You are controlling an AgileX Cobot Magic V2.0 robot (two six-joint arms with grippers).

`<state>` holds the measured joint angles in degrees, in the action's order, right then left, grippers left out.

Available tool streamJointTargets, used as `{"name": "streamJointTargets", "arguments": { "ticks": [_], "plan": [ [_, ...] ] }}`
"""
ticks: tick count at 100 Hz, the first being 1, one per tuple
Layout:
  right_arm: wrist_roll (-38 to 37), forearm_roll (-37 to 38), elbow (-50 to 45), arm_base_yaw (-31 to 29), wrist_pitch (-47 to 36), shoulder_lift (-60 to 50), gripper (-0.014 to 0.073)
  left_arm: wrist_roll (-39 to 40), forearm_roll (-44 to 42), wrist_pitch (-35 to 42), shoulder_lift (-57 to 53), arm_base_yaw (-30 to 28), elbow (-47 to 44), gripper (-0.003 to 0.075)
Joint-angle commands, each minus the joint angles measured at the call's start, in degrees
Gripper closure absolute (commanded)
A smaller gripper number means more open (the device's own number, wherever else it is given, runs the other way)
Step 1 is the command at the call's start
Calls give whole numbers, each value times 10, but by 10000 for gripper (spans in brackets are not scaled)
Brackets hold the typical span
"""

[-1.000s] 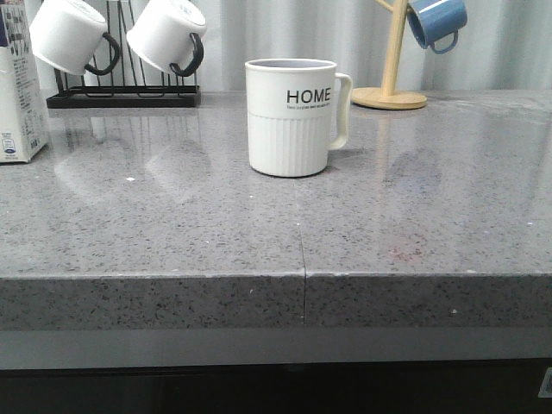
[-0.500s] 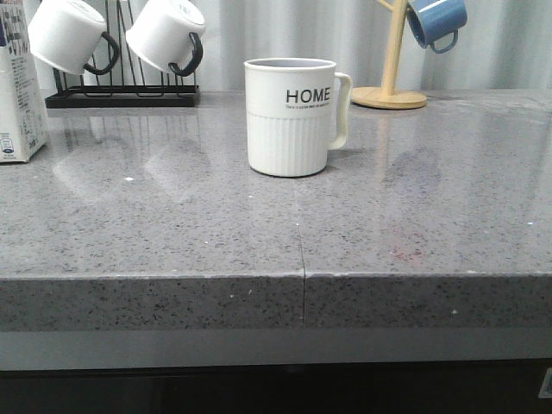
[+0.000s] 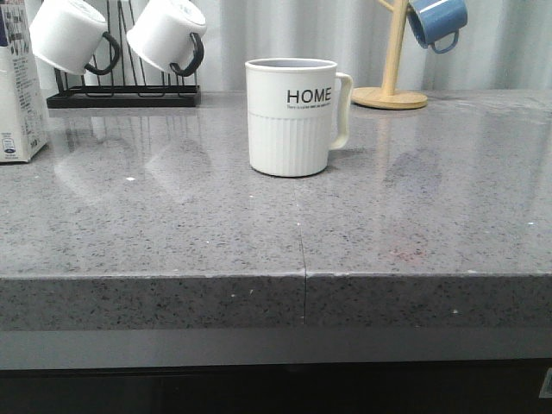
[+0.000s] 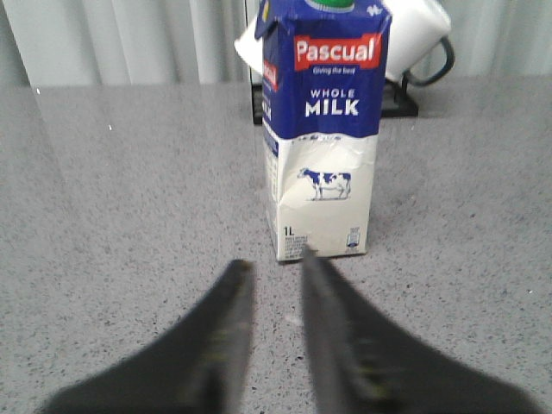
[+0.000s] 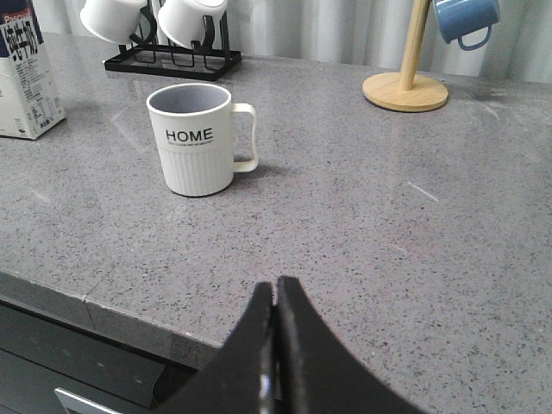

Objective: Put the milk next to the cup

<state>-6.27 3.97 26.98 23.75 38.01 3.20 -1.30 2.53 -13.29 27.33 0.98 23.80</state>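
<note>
The milk carton (image 4: 322, 129) stands upright on the grey counter, white with a dark blue "WHOLE MILK" band and a small cow. In the front view only its edge (image 3: 19, 86) shows at the far left. It also shows in the right wrist view (image 5: 26, 73). My left gripper (image 4: 274, 263) is open and empty, just short of the carton's base, blurred. The cream "HOME" cup (image 3: 293, 116) stands mid-counter, handle to the right, well right of the carton; it also shows in the right wrist view (image 5: 197, 138). My right gripper (image 5: 277, 286) is shut and empty over the counter's front edge.
A black rack (image 3: 125, 90) with two white black-handled mugs (image 3: 69, 34) stands at the back left. A wooden mug tree (image 3: 392, 86) with a blue mug (image 3: 435, 21) stands at the back right. The counter's front edge (image 3: 302, 297) runs across the front.
The front view shifts slightly between frames; the cup and carton edge stay where they are. No gripper shows in that view.
</note>
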Motion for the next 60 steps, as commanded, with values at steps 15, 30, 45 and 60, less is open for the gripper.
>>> {"name": "streamJointTargets", "arguments": {
  "ticks": [15,30,45,60],
  "plan": [
    [2,5,15,0,-42,7,668,-1,32,114,135,1,61,15],
    [2,5,15,0,-42,7,668,-1,35,128,207,5,97,92],
    [2,5,15,0,-42,7,668,-1,35,192,265,39,116,93],
    [2,5,15,0,-42,7,668,-1,36,223,320,51,146,93]
  ]
}}
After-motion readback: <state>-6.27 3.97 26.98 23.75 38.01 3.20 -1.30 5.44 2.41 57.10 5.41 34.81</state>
